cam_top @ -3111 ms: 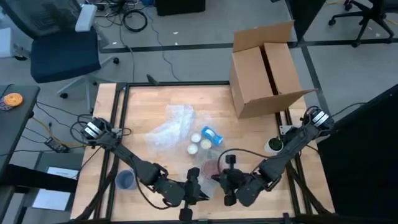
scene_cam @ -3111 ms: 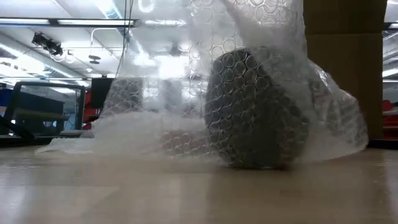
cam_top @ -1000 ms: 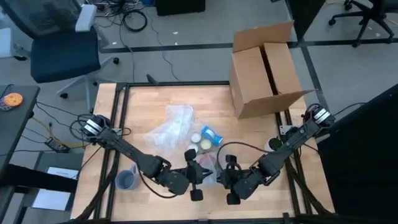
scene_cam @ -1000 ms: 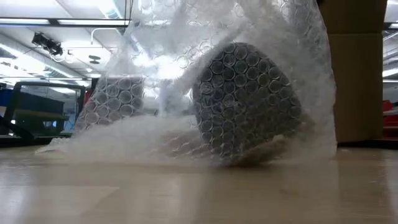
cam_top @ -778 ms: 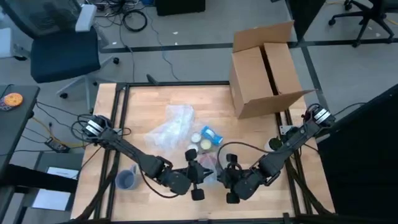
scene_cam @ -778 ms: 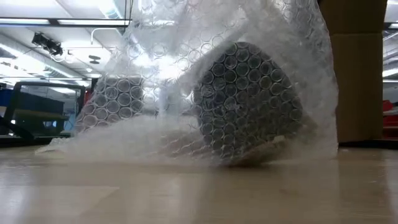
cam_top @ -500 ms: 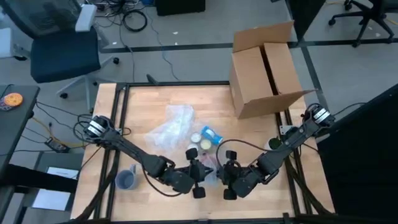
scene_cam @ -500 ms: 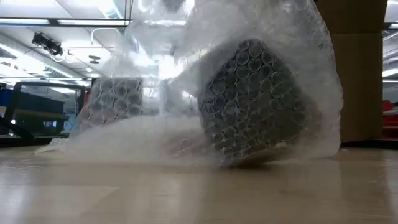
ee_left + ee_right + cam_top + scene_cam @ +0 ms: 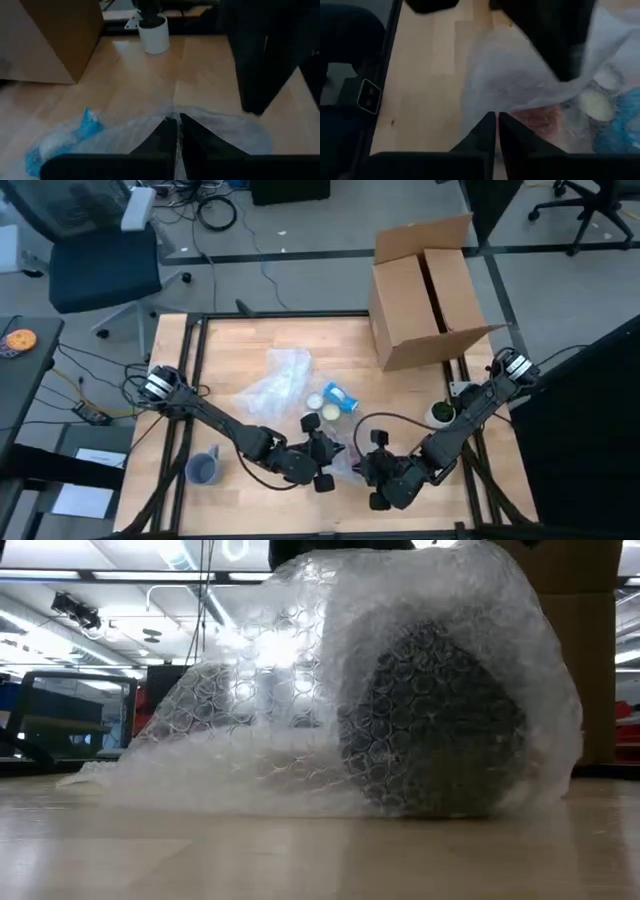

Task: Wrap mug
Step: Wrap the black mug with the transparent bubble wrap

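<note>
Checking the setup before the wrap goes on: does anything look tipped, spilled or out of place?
Nothing is spilled or broken. The cardboard box stands upright, flaps open, at the table's far right. The mug under the bubble wrap seems tilted rather than upright. Both grippers, left and right, pinch the wrap.

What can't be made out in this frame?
- Mug: low view, only a dark shape; bubble wrap veils handle and colour.
- Wrapped mug in high view: hidden under the left gripper and right gripper.
- Grip on the wrap: wrist views blurred.
- White plant pot: plant only a dark shape in left wrist view.
</note>
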You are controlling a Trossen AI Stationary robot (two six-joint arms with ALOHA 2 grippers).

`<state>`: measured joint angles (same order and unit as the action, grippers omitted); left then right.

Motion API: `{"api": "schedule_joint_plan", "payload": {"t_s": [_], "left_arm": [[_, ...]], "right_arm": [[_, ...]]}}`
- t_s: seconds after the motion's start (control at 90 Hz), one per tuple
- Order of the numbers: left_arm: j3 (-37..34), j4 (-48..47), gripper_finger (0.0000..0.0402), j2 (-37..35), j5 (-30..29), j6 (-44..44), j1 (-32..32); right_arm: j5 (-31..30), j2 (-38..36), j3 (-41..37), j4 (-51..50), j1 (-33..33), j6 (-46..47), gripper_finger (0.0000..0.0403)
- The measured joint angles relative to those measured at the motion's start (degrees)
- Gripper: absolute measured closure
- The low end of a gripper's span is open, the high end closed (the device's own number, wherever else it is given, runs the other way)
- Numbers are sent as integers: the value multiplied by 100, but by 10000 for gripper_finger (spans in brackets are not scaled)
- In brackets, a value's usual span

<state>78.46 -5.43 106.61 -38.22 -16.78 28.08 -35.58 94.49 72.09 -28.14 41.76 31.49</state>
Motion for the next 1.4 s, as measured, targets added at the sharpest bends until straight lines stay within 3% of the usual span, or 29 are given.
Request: {"api": "schedule_joint_plan", "payload": {"t_s": [0.344,0.544,1.033,1.4], "left_arm": [[-4,288,402,195,65,17,-200],[-4,433,402,194,98,120,-326],[-7,511,402,184,142,136,-197],[-6,-81,402,-204,-103,316,-96]], "right_arm": [[-349,0,103,22,-19,2,403],[-137,8,21,26,-373,146,403],[1120,744,21,177,-903,100,403],[1298,748,21,160,-916,250,403]]}}
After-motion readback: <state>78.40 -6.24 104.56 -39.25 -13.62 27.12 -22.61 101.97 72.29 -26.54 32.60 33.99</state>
